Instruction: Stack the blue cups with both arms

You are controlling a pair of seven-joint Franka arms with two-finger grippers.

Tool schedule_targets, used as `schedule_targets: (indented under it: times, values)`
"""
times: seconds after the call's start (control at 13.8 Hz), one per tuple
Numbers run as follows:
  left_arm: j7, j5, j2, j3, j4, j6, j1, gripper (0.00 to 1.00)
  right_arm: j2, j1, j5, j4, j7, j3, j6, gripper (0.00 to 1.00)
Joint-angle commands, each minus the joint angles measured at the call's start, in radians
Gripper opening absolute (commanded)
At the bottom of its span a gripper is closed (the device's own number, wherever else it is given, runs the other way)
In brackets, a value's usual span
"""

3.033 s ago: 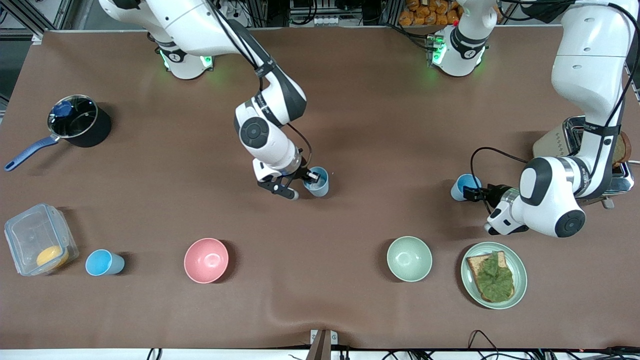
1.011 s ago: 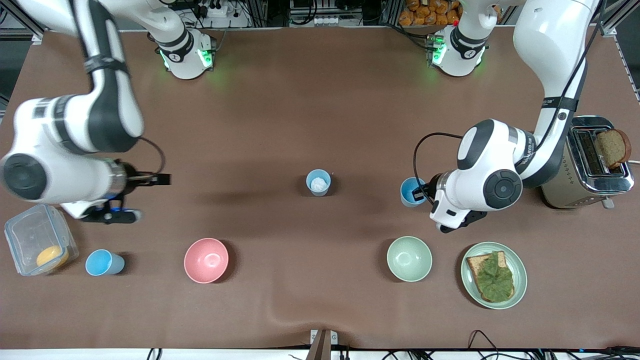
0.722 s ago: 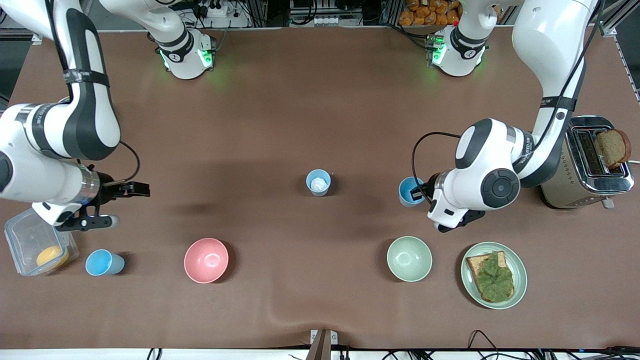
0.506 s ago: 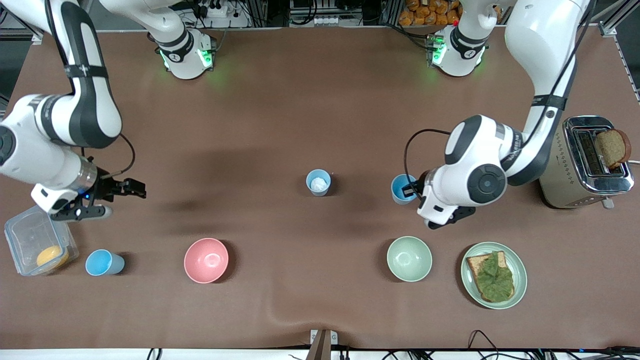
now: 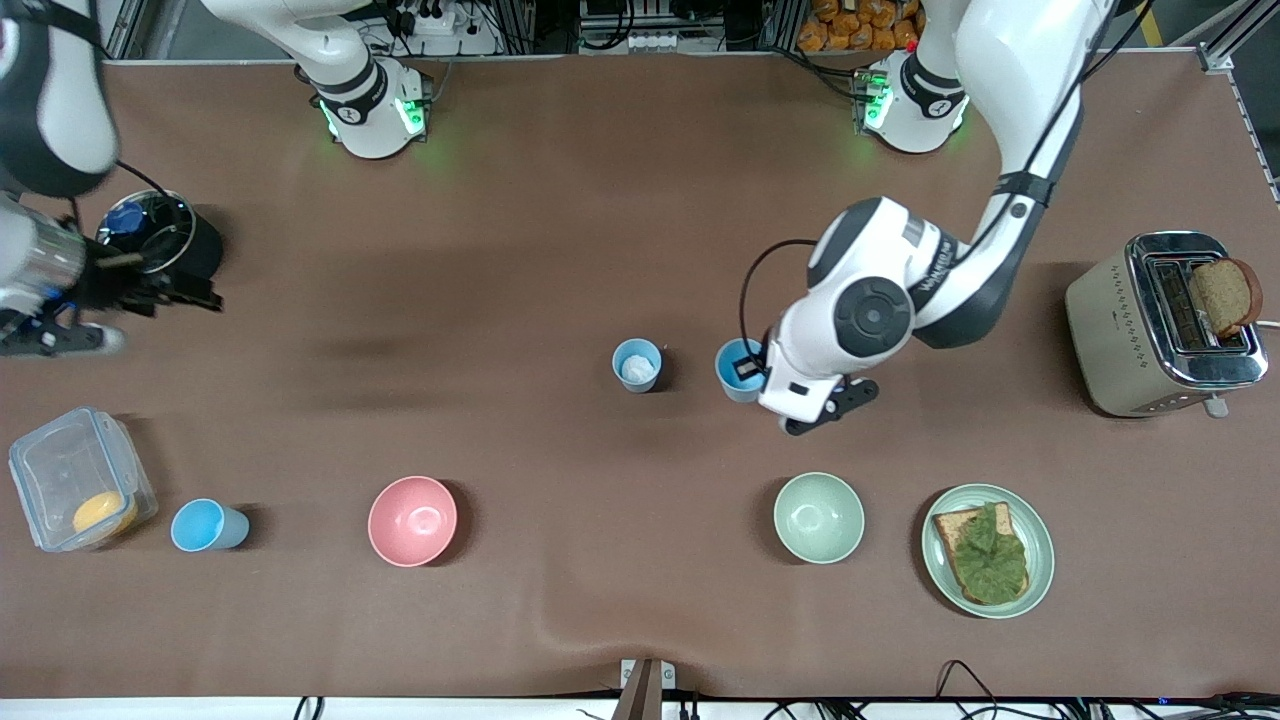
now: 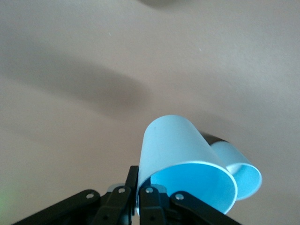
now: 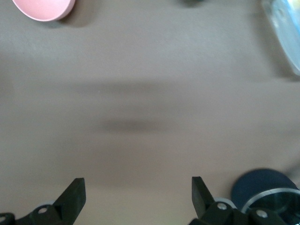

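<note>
In the front view, the sky-blue cup point(image 5: 741, 369) is held aloft by the left gripper point(image 5: 752, 369), pinched by the rim, just beside the pale blue cup point(image 5: 637, 364) standing mid-tabletop point(image 5: 560, 230); the stack is judged not yet made, with lowering into that cup left, and a third blue cup point(image 5: 207, 526) is seen near the pink bowl point(image 5: 412, 520). In the left wrist view, the jaws are seen pressed onto the sky-blue cup point(image 6: 185, 176), the pale blue cup point(image 6: 243, 171) showing beneath it. In the right wrist view, the right gripper point(image 7: 136, 197) is shown empty with jaws spread wide beside the saucepan point(image 7: 265, 190), which that arm is moving past.
</note>
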Motion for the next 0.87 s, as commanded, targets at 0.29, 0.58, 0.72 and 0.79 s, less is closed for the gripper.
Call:
schedule_targets:
  times: [0.29, 0.58, 0.72, 0.79]
  values:
    - [-0.129, -0.11, 0.038, -0.026, 0.043, 0.069, -0.071, 0.0, 0.018, -0.035, -0.029, 0.212, 0.0, 0.053, -0.155, 1.0]
    - [-0.169, -0.118, 0.073, -0.026, 0.043, 0.138, -0.129, 0.0, 0.055, -0.094, -0.062, 0.297, 0.005, 0.081, -0.161, 1.0]
    - [-0.176, -0.117, 0.109, -0.026, 0.043, 0.169, -0.152, 0.0, 0.08, -0.084, -0.084, 0.333, 0.006, 0.081, -0.149, 1.0]
    - [-0.182, -0.117, 0.115, -0.026, 0.042, 0.177, -0.16, 0.0, 0.08, -0.089, -0.087, 0.337, 0.006, 0.084, -0.12, 1.0]
